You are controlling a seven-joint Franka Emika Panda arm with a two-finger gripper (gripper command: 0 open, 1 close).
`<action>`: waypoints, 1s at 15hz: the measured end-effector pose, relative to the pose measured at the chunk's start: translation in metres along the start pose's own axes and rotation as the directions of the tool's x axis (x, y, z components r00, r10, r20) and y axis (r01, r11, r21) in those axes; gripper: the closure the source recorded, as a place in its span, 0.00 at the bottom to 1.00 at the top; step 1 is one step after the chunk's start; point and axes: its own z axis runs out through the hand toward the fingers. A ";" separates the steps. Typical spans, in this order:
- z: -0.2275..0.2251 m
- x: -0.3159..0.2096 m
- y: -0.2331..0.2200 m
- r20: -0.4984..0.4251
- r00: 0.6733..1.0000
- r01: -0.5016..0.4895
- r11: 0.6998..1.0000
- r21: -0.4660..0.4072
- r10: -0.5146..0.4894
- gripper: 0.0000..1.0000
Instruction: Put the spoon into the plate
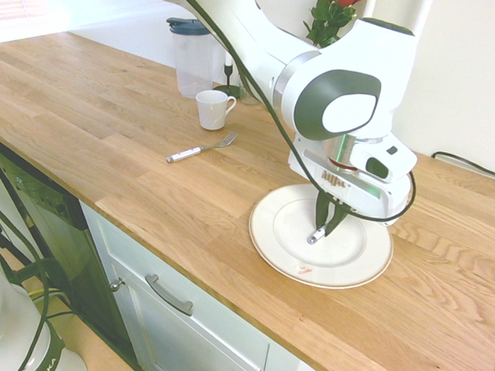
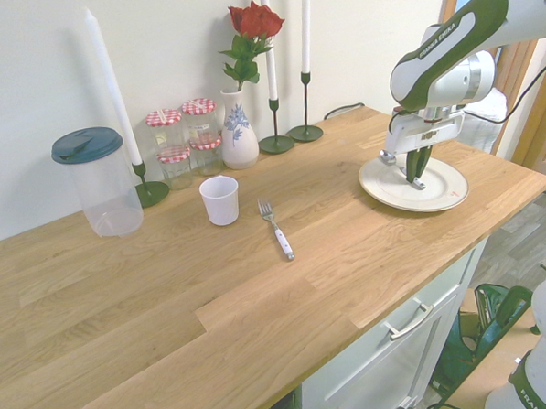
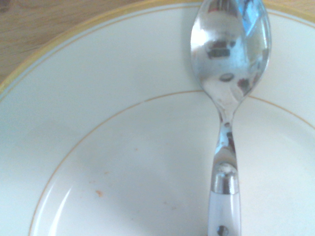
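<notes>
Now your gripper [image 1: 323, 226] pinches the spoon [image 1: 317, 237] low over the plate [image 1: 343, 267], bowl out away from the jaws. You only need to release it.

On the long wooden countertop [image 2: 259, 288] we find the large round white plate with a golden rim [image 2: 437, 194] near one end, with the small white-handled metal spoon [image 3: 227, 123] over it beneath the gripper [image 1: 328, 217]. Well apart, toward the middle, lies the white-handled metal fork [image 2: 276, 230], just beside the small white cup [image 2: 220, 199]. Behind them, along the wall, stand the clear plastic jug with a dark lid [image 2: 98, 182], the checked-lid glass jars [image 2: 185, 136] and the white vase holding a red rose [image 2: 239, 124].
</notes>
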 end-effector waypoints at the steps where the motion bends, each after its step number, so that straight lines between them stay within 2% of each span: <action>1: 0.000 0.000 0.000 0.001 1.000 -0.002 1.000 0.002 0.002 0.00; 10: -0.005 -0.001 0.000 -0.003 1.000 -0.001 1.000 0.007 0.001 0.00; 13: -0.054 -0.022 -0.006 -0.027 0.998 0.050 0.998 0.027 -0.049 0.00; 15: -0.092 -0.072 -0.032 -0.034 0.991 0.131 0.991 0.034 -0.130 0.00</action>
